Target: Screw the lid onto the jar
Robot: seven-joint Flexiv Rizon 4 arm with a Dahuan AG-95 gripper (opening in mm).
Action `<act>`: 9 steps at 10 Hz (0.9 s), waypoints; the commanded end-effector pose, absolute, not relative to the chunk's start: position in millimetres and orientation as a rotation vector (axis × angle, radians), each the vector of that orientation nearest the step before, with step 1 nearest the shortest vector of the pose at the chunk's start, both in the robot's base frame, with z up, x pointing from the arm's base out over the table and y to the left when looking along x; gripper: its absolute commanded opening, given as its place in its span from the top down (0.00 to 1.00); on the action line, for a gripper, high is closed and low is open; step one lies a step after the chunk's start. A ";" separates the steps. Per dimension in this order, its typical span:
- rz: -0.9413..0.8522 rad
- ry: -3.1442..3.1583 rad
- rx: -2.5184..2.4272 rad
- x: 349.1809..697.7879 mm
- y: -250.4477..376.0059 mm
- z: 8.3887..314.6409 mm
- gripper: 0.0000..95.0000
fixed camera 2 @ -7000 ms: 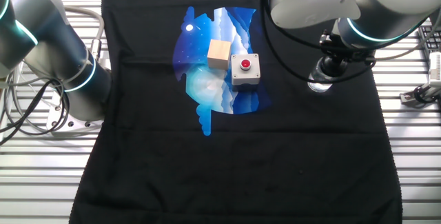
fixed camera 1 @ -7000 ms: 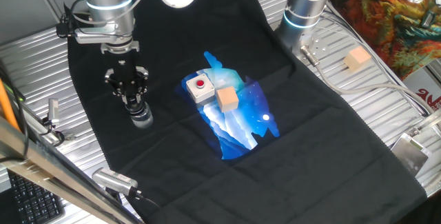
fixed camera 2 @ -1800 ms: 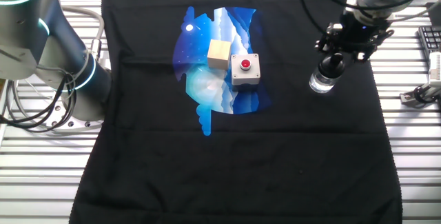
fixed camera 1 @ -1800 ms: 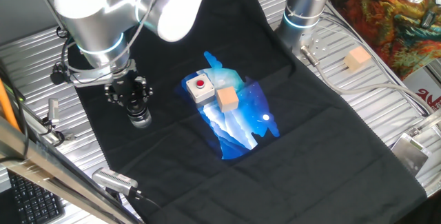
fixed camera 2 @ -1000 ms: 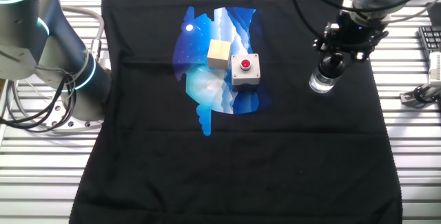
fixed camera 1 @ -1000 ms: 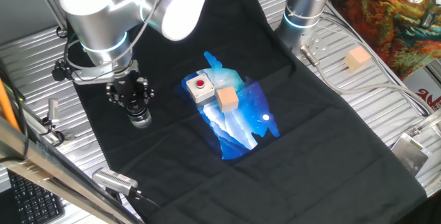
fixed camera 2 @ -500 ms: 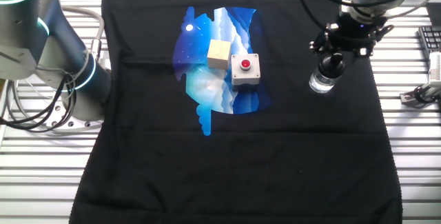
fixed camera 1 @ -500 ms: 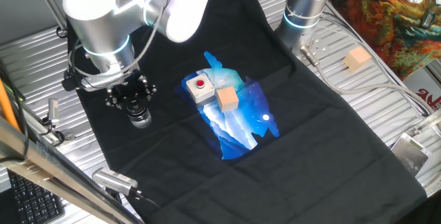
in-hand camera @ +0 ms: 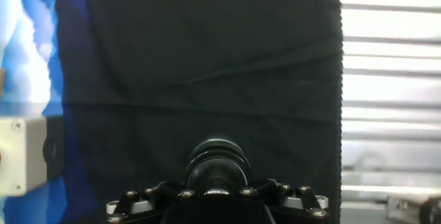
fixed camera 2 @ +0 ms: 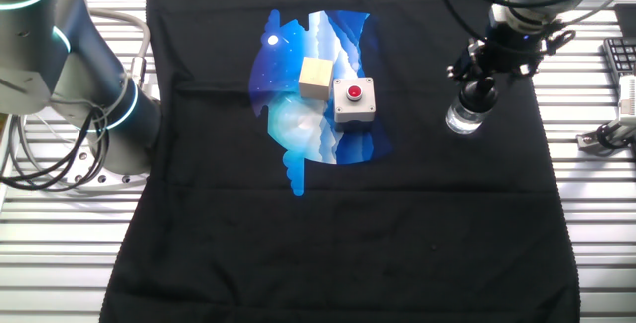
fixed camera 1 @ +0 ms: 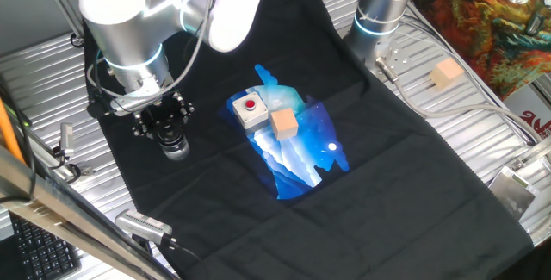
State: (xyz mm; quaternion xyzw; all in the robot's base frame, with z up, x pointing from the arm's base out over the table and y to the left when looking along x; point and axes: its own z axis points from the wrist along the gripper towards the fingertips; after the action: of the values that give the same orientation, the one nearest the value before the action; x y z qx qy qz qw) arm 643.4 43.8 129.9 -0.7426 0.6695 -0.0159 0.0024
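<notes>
Looking along our fingers, we see the gripper (in-hand camera: pixel 219 195) closed around the lid (in-hand camera: pixel 218 165), jar hidden beneath. Turning seems underway; final tightening and release remain. Only the fixed views show the jar (fixed camera 2: pixel 465 117) upright on the black cloth (fixed camera 2: pixel 397 214), well apart from the grey box (fixed camera 2: pixel 353 99).

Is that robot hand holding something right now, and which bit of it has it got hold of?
Yes: the gripper is closed on the black lid, gripping it by its sides, with the lid sitting on top of the glass jar standing on the cloth.
</notes>
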 end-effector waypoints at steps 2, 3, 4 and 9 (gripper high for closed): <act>-0.053 1.864 -2.520 644.9 47.4 128.3 0.40; -0.042 1.802 -2.559 645.4 49.0 127.5 0.40; -0.038 1.763 -2.584 645.7 50.1 126.9 0.40; -0.041 1.629 -2.673 643.4 51.4 125.1 0.20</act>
State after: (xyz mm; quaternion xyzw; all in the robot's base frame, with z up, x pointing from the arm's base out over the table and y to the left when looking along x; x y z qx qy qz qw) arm 643.7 51.9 125.4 -0.8533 0.5213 -0.0110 0.0046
